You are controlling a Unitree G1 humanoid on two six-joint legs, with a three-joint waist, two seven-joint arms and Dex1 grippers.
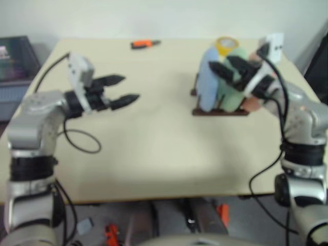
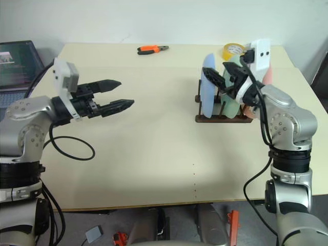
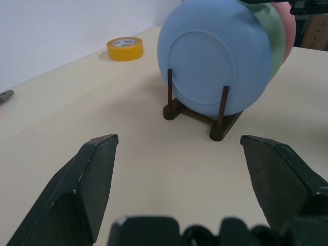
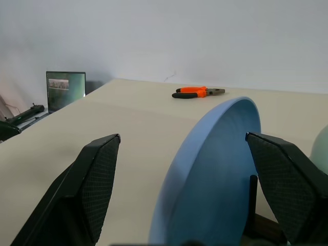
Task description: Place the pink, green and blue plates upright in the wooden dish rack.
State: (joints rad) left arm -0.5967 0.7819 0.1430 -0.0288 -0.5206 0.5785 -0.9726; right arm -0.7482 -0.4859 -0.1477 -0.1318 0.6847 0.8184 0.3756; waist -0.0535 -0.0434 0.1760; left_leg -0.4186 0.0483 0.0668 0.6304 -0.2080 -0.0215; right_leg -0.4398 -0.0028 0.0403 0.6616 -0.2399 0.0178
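Note:
The wooden dish rack [image 2: 223, 119] stands on the right half of the table. Three plates stand upright in it: the blue plate [image 2: 208, 87] nearest the table's middle, the green plate [image 2: 231, 101] behind it, and the pink plate [image 2: 267, 77] on the far right, mostly hidden by my right arm. My right gripper [image 2: 221, 77] is open at the plates' upper edges, with the blue plate's rim [image 4: 215, 154] just ahead of its fingers and nothing gripped. My left gripper [image 2: 125, 93] hangs open and empty over the left half of the table, pointing toward the rack [image 3: 220, 123].
A yellow tape roll [image 2: 233, 50] lies behind the rack. Orange-handled pliers [image 2: 152, 49] lie near the table's far edge. A laptop [image 2: 18, 59] sits off the table's left side. The beige table [image 2: 154, 154] is bare between my arms.

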